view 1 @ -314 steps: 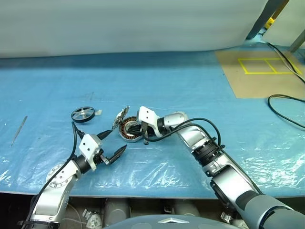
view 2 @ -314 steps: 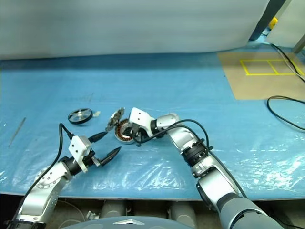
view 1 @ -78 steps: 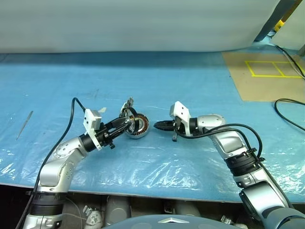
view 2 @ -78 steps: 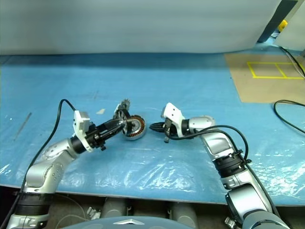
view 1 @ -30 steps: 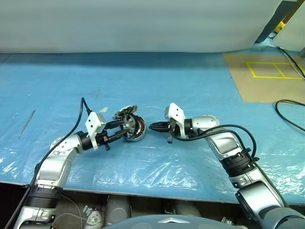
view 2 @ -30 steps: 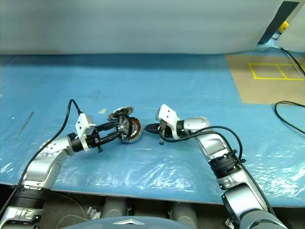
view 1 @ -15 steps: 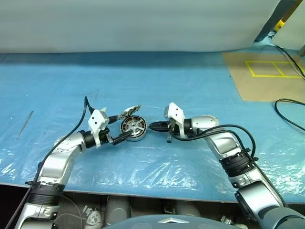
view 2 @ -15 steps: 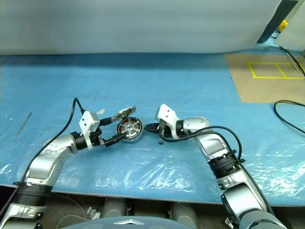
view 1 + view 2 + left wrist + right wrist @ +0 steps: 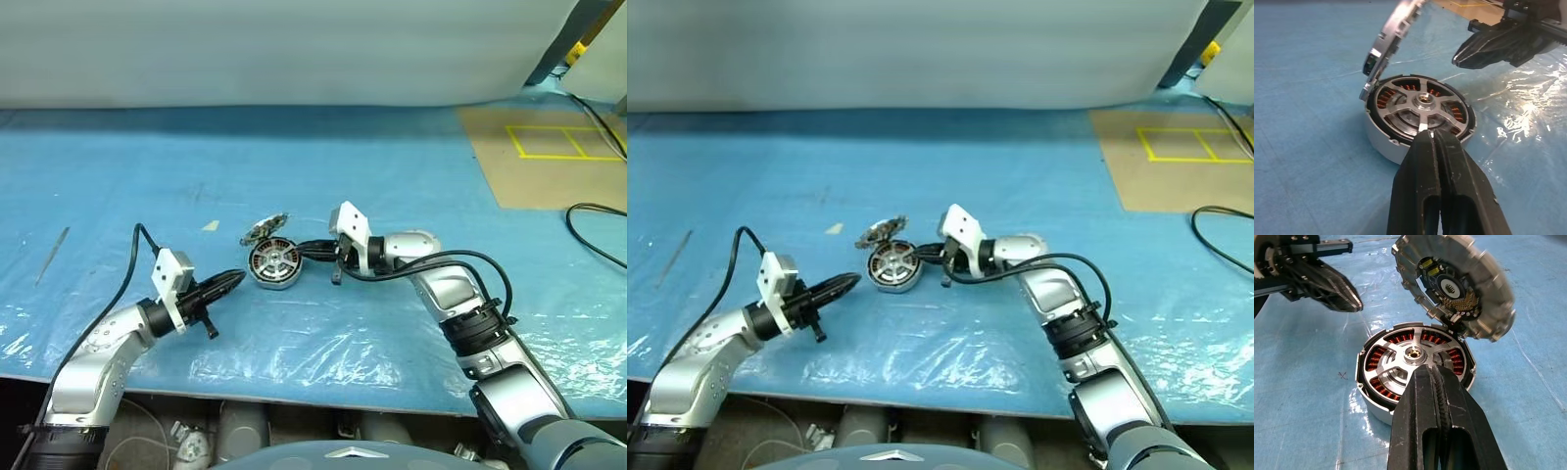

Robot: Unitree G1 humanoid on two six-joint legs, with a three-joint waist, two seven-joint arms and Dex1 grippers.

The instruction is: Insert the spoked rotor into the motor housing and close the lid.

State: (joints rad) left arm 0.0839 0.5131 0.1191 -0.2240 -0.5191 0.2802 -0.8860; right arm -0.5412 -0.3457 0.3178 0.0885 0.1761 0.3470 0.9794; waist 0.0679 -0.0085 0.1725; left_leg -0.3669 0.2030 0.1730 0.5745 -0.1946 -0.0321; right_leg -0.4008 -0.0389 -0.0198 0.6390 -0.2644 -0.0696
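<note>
The motor housing (image 9: 263, 278) lies flat on the blue sheet with copper windings showing. The spoked rotor (image 9: 1420, 110) sits inside it, black ring at the rim and silvery spokes meeting at the hub. The lid (image 9: 265, 230) stands tilted open over the housing's far edge, joined there, ribbed inner face showing (image 9: 1454, 286). My left gripper (image 9: 235, 281) is shut and holds nothing, a short way off the housing's near left side. Just right of the housing, my right gripper (image 9: 300, 249) is shut and holds nothing, pointing at it.
A small beige scrap (image 9: 211, 225) lies left of the lid. A thin metal rod (image 9: 51, 257) rests at the far left. A brown board with yellow tape (image 9: 549, 147) and a black cable (image 9: 598, 211) occupy the right side.
The housing, already flat on the sheet a second ago, still lies flat. My left gripper was wide open and has now shut. The right gripper has hardly moved.
</note>
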